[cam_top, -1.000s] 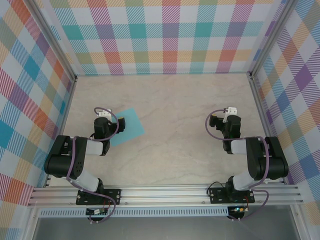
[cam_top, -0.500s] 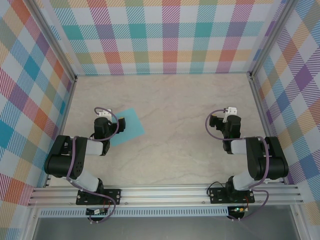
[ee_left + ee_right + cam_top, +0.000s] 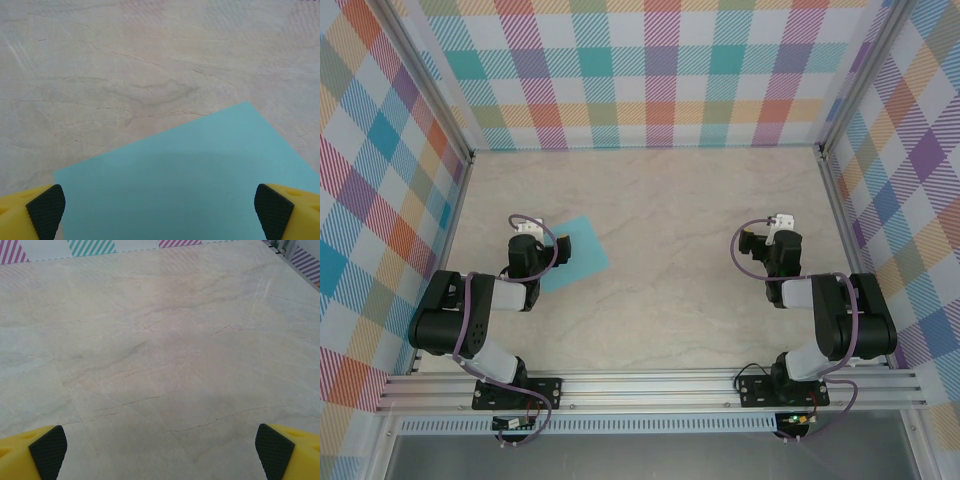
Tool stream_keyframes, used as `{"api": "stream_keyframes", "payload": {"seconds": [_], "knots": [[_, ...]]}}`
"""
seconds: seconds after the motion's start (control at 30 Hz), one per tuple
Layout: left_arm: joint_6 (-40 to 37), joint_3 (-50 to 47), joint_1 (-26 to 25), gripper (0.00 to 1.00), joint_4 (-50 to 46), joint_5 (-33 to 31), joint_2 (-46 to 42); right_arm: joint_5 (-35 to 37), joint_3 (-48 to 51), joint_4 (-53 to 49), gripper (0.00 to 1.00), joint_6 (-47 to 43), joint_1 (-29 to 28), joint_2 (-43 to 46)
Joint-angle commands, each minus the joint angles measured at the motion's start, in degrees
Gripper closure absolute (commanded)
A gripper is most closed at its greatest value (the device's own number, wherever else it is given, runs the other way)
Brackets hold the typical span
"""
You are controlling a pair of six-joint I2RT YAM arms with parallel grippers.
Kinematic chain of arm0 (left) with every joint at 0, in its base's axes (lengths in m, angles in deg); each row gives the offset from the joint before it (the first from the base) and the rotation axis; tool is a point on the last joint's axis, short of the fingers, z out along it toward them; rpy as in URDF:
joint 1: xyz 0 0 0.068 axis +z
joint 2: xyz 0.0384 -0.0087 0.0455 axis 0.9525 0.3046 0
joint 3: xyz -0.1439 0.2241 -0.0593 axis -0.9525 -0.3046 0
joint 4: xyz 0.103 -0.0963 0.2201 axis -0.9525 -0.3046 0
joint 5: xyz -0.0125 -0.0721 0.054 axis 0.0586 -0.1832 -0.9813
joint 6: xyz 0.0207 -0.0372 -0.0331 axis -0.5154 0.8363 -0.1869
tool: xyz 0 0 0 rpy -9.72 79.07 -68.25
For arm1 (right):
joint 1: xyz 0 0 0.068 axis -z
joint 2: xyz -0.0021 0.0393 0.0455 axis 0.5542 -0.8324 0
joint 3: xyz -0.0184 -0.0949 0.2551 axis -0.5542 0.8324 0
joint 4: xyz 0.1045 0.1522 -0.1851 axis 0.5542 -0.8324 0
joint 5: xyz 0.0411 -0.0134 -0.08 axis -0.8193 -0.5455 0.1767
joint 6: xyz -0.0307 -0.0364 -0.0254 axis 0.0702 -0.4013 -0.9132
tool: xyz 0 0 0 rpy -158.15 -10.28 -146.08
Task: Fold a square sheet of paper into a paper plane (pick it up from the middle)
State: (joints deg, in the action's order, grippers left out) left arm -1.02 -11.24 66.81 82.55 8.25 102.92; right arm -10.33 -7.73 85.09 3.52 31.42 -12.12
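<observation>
Item: square sheet of paper (image 3: 190, 185), flat and unfolded on counter (image 3: 700, 200) under released left hand (image 3: 160, 212); right hand (image 3: 160, 452) released, empty, well apart; nothing moved lately, folding unstarted.

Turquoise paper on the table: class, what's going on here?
The square sheet of paper lies flat and unfolded on the table. The left arm hovers over it, jaws wide open, holding nothing. The right arm hangs over bare table, jaws open too. No fold is made yet.
</observation>
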Motion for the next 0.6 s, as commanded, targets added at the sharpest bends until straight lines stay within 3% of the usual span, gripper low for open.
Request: {"api": "stream_keyframes", "payload": {"seconds": [0.0, 0.5, 0.57], "knots": [[-0.8, 1.1, 0.8, 0.00, 0.1, 0.5, -0.1, 0.7, -0.5, 2.3, 0.00, 0.7, 0.2, 0.3], [-0.7, 1.2, 0.8, 0.00, 0.0, 0.6, -0.2, 0.7, -0.6, 2.3, 0.00, 0.6, 0.2, 0.3], [-0.8, 1.2, 0.8, 0.00, 0.0, 0.6, -0.2, -4.5, -1.0, 1.9, 0.00, -1.6, 0.2, -0.2]]}}
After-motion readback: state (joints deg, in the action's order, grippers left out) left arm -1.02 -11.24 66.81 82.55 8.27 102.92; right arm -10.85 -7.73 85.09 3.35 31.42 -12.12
